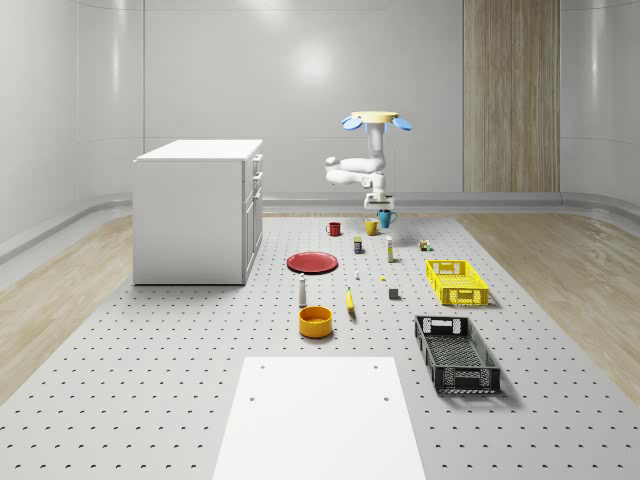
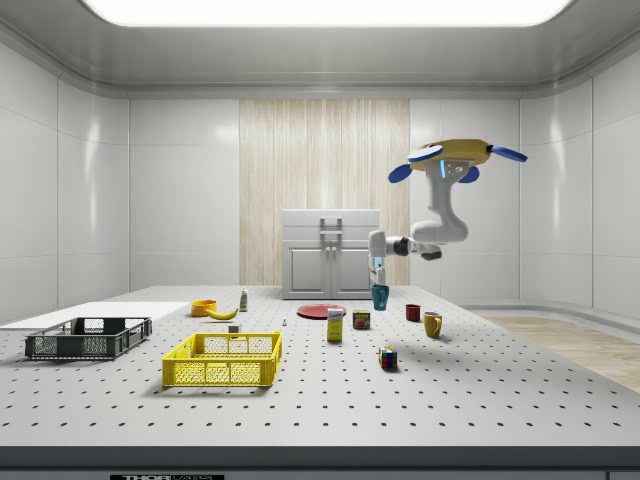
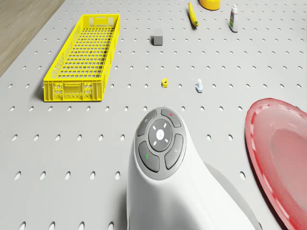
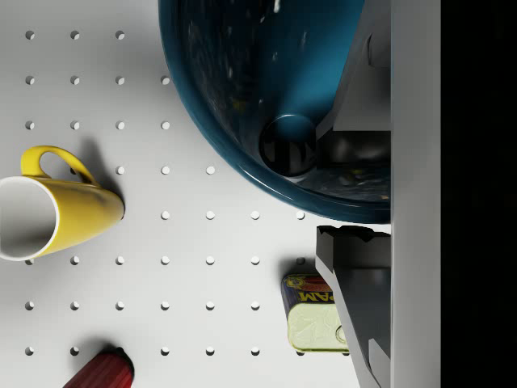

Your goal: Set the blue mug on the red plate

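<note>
Blue mug (image 4: 266,89) is pinched by the end effector (image 4: 355,190), one finger inside the bowl and one outside the wall in the wrist view, and it hangs clear of the tabletop (image 1: 200,380). In the side view it sits right of centre, above the cans, under the arm; in the whole-scene view it is upper right of centre, beside the yellow mug (image 1: 371,226). The drone (image 2: 455,160) hovers over that far cluster of things, resting on nothing.

The red plate (image 1: 313,262) lies near the middle of the whole-scene view, well apart from the mug, so a carry across the cluster is probably what remains. The grip takes only one wall (a thin hold for a hanging cup), so I judge that a sway of the hovering body could tilt or slip it. A low pass might also clip the yellow mug, the red mug (image 1: 334,228) or the spam can (image 4: 311,315) below.
</note>
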### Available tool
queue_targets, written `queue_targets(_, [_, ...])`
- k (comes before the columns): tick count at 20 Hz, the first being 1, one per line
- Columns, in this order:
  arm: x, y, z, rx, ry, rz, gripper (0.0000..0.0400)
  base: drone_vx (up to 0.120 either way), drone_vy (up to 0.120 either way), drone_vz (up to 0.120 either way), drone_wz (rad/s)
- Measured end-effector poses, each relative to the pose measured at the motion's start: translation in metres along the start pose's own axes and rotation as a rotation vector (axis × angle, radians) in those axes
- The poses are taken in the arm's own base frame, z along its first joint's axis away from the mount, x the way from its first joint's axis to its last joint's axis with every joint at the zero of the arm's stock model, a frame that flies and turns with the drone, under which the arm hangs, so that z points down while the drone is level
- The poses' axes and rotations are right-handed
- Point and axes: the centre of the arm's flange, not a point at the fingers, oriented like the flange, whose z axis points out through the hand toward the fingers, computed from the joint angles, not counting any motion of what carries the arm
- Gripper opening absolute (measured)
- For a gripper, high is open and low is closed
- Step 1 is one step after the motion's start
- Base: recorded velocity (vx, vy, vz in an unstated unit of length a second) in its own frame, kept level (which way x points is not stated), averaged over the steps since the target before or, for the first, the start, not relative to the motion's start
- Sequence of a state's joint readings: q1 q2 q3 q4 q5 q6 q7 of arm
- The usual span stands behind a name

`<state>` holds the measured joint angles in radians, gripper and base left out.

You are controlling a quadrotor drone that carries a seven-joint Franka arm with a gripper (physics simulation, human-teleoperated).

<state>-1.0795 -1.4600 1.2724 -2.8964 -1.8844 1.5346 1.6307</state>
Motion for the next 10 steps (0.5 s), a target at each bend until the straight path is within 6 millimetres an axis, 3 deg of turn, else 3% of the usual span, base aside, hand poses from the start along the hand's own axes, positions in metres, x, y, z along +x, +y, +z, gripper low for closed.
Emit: queue_targets(10, [0.0000, 0.0000, 0.0000, 0.000, 0.000, 0.000, 0.0100, 0.120, -0.120, 0.000, 0.000])
